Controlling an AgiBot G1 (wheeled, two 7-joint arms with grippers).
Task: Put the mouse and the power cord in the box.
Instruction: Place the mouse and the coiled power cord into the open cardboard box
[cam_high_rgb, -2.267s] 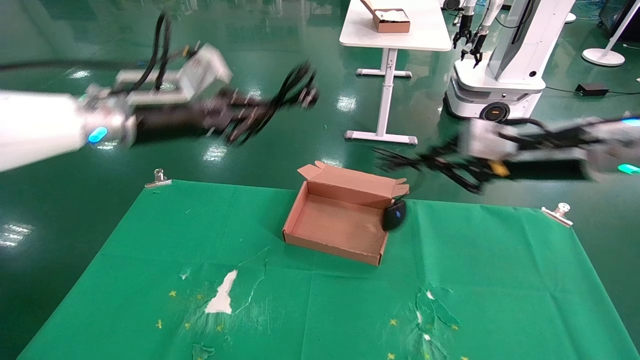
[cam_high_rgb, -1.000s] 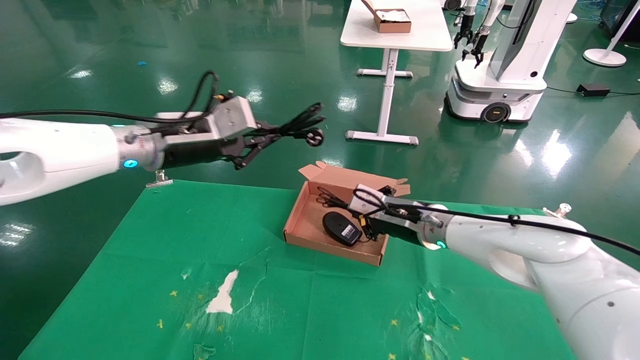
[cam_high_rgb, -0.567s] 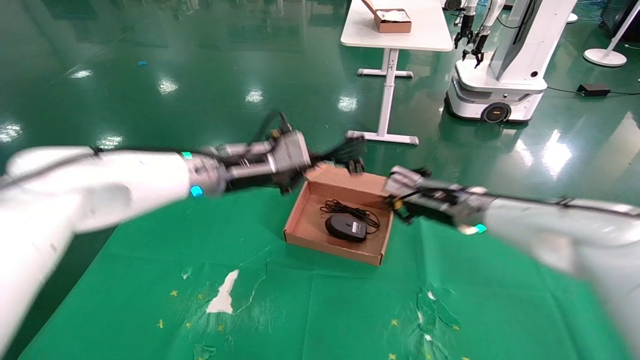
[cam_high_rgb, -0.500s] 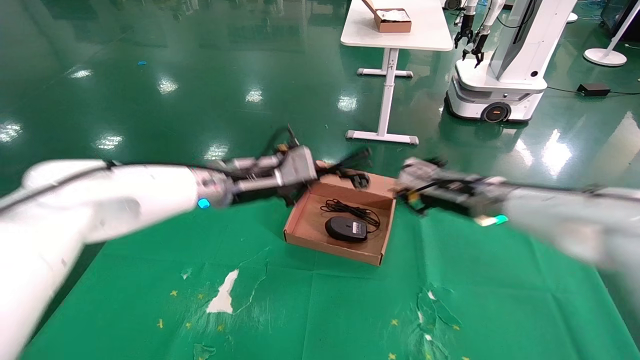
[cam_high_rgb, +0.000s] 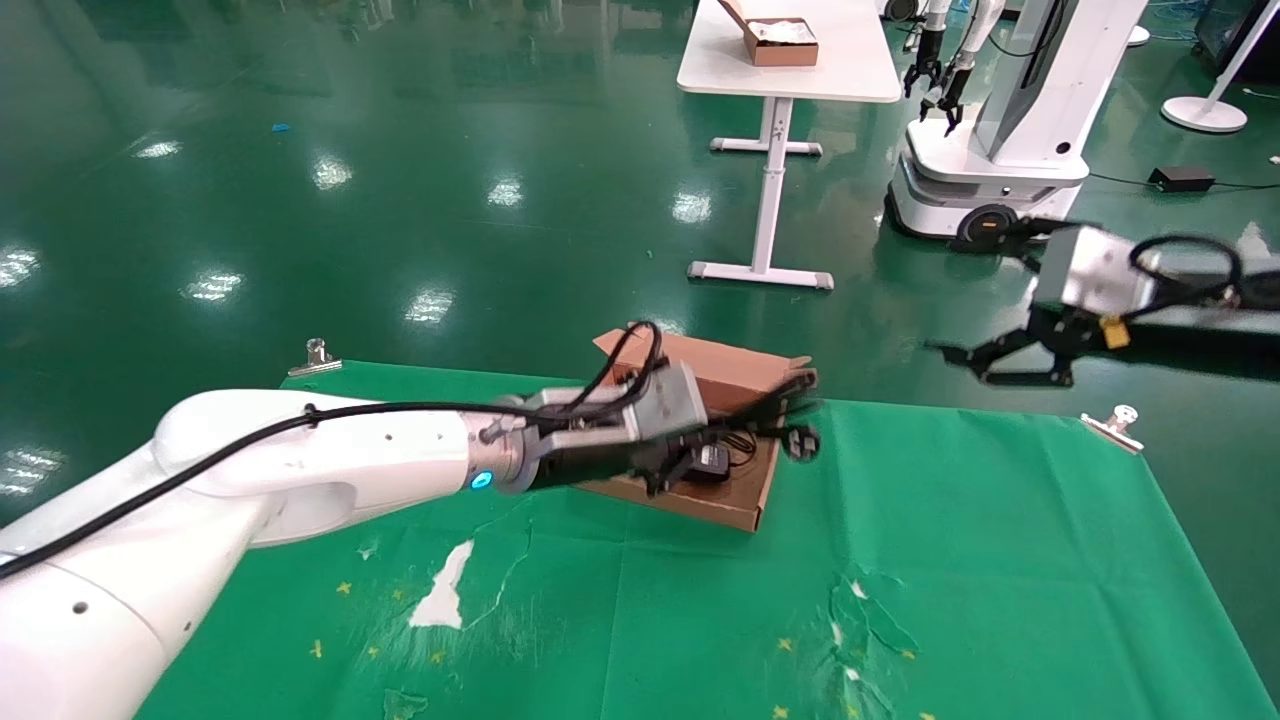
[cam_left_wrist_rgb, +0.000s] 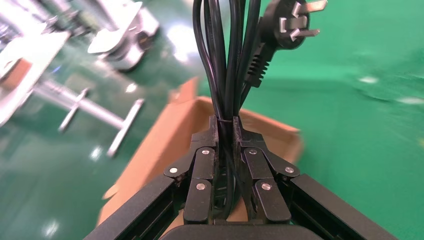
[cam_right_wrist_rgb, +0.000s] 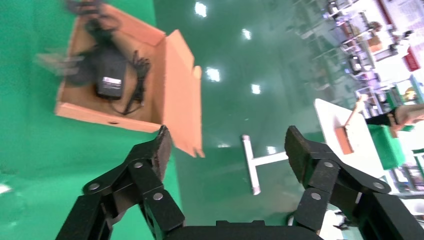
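Already done: the mouse (cam_right_wrist_rgb: 110, 70) lay inside the box (cam_high_rgb: 745, 512), underside up, its thin cable loose beside it on the cardboard floor.
Box: it sat open on the green-covered table (cam_high_rgb: 960, 560), lid (cam_high_rgb: 740, 362) hinged back on the far side.
Power cord: the power cord (cam_left_wrist_rgb: 227, 60) was not yet in the box; it was held in the air as a folded bundle, its strands running out past the fingertips.
Plug: the plug (cam_high_rgb: 800, 441) with its metal prongs hung beyond the box's right wall, over the table cloth rather than over the cardboard.
Left gripper: the left gripper (cam_left_wrist_rgb: 225, 131) reached low across the box from the left, jaws clamped tight on the cord bundle.
Right gripper: the right gripper (cam_right_wrist_rgb: 227, 147) was up and well off to the right, past the table edge, jaws spread wide and holding nothing.
Progress: one of the two items looked placed, so roughly half the job stood finished.
Left to do: the cord had to be brought so that bundle and plug sat over the box's floor, then let go.
Risk: by my reading, a release from this position could leave the plug draped over the right wall or on the cloth.
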